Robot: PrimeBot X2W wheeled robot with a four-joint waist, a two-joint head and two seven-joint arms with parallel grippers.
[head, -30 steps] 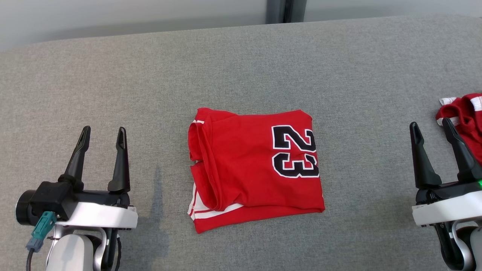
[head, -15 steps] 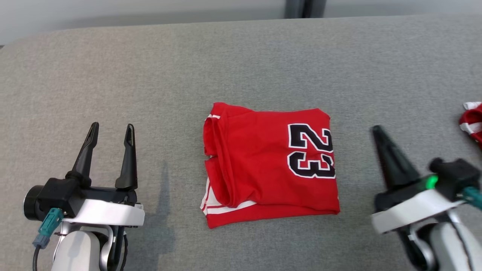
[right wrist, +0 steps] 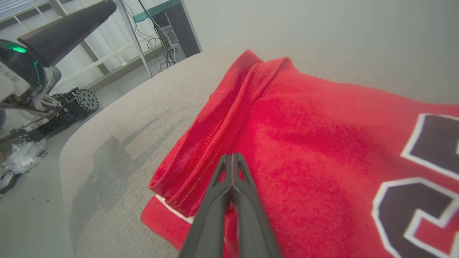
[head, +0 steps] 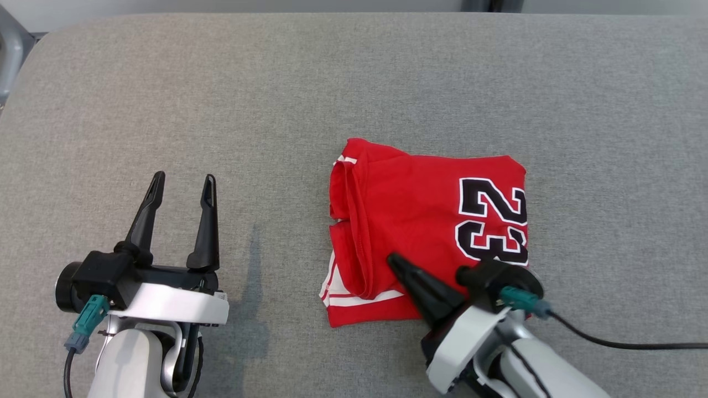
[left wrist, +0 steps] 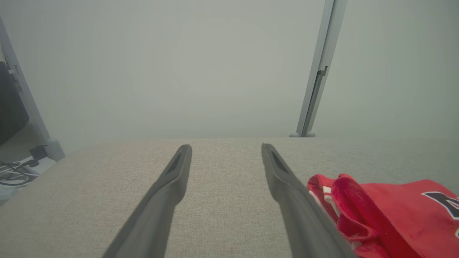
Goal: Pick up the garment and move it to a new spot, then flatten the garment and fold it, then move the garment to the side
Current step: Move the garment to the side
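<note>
Since a second ago your right gripper (head: 395, 260) has come in from its place well to the right of the garment (head: 409, 221) and has closed its jaws; now it is over the garment's near edge, and its two dark fingers are pressed together into one point. The whole head picture has also shifted, but that is the camera, because the garment keeps the same folded shape as before. You can see the garment lying as a flat red rectangle on the grey cloth-covered table (head: 221, 83). The black number 23 (head: 492, 221) is on the garment's right part, a rolled fold runs along its left side, and white stripes (head: 359, 298) show at its near left corner. In the right wrist view the closed fingertips (right wrist: 232, 159) are just beside this rolled fold, over the red cloth; no cloth shows between them. I cannot tell whether they touch the cloth or are a little above it. Your left gripper (head: 184, 178) is well apart from the garment, on the garment's left, over bare table. Its jaws are spread wide and hold nothing. In the left wrist view the garment's rolled edge is just beside the right one of its fingers (left wrist: 287, 186), partly behind it.
</note>
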